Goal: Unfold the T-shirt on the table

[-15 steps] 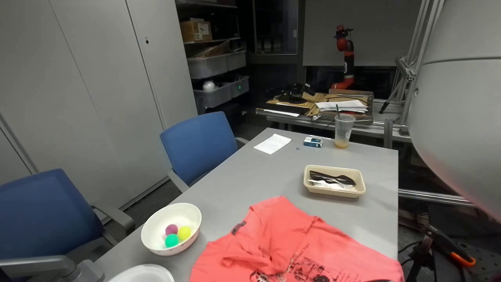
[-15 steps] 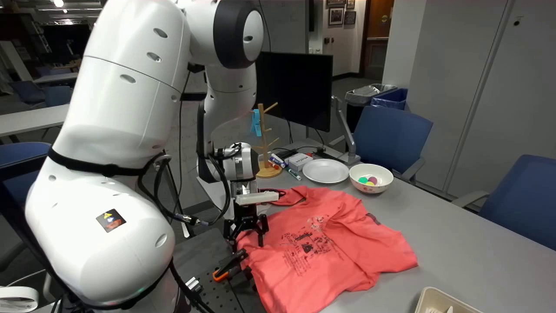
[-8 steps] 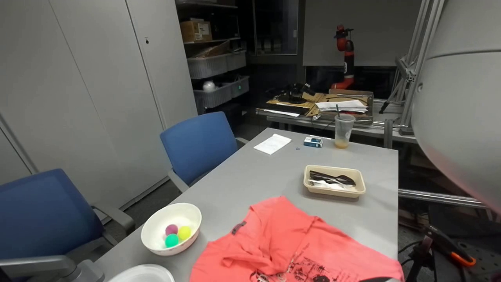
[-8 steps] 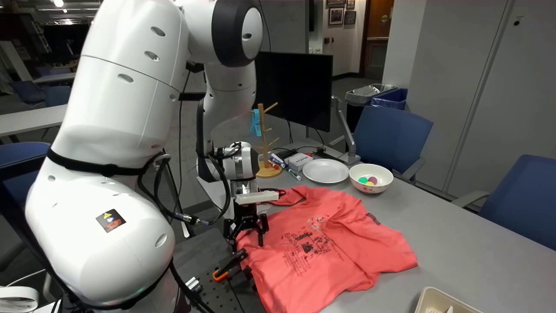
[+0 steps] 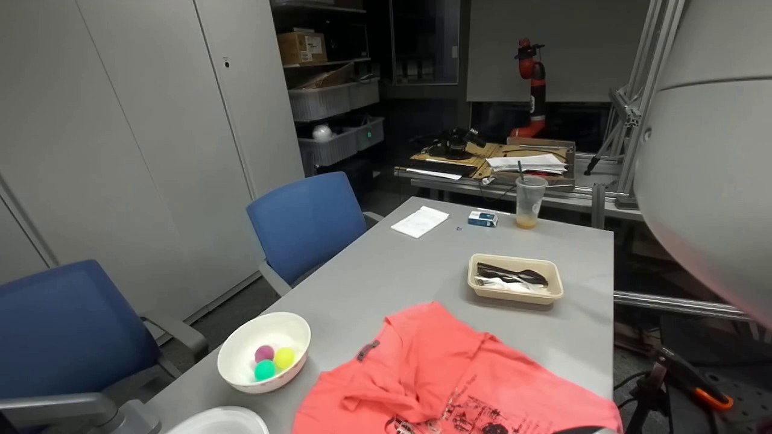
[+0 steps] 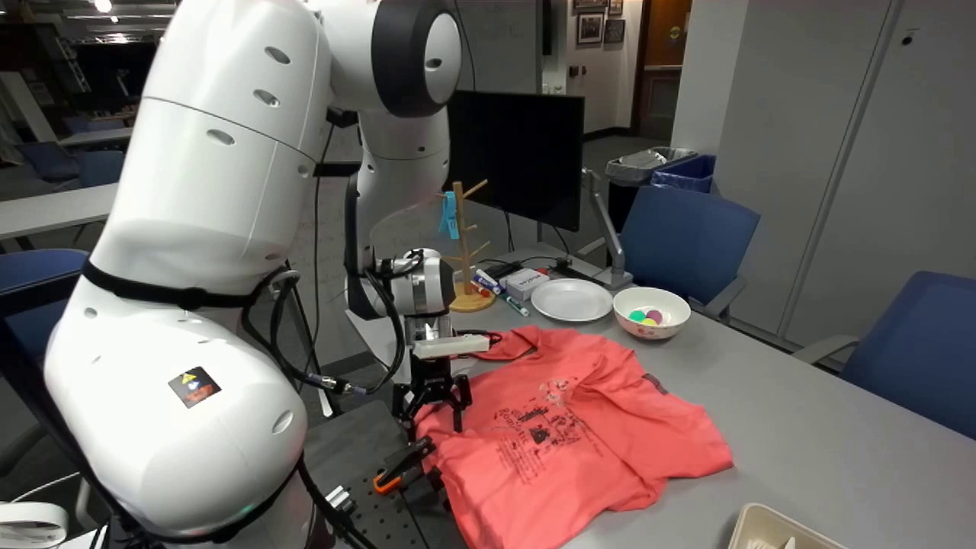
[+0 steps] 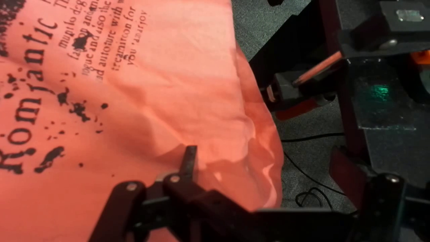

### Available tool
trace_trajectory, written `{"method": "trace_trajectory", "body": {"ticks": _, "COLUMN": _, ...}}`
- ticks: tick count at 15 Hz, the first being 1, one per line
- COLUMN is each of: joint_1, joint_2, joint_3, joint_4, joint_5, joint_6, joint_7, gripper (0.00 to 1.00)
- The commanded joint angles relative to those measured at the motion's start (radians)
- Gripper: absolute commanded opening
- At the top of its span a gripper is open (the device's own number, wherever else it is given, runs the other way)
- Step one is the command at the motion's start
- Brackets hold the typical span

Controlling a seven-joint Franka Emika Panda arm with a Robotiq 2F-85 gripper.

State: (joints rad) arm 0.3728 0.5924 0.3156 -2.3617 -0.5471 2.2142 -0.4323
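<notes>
One light-grey table (image 6: 808, 419) bears the coral-red T-shirt (image 6: 568, 442), rumpled and reaching the table's left edge in an exterior view, with large dark letters (image 7: 29, 109) that look like "Romjantic" and finer lines (image 7: 109, 43), partly legible, one ending in "for". The gripper (image 6: 435, 427) stands with its jaws spread wide, one finger over the cloth and one beyond its edge, while a white box (image 6: 525, 284) farther off bears print too small to read.
</notes>
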Motion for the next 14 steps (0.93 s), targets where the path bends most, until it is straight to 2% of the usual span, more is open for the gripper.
{"method": "trace_trajectory", "body": {"ticks": 1, "joint_1": -0.004, "joint_2": 0.001, "joint_3": 0.004, "joint_4": 0.002, "joint_5": -0.001, "joint_6": -0.004, "joint_7": 0.0, "gripper": 1.0}}
{"method": "trace_trajectory", "body": {"ticks": 7, "joint_1": -0.009, "joint_2": -0.008, "joint_3": 0.004, "joint_4": -0.011, "joint_5": 0.003, "joint_6": 0.003, "joint_7": 0.004, "gripper": 1.0}}
{"method": "trace_trajectory", "body": {"ticks": 11, "joint_1": -0.049, "joint_2": -0.098, "joint_3": -0.004, "joint_4": -0.152, "joint_5": 0.012, "joint_6": 0.095, "joint_7": 0.078, "gripper": 1.0}}
{"method": "trace_trajectory", "body": {"ticks": 14, "joint_1": -0.081, "joint_2": -0.179, "joint_3": -0.025, "joint_4": -0.272, "joint_5": 0.021, "joint_6": 0.21, "joint_7": 0.151, "gripper": 1.0}}
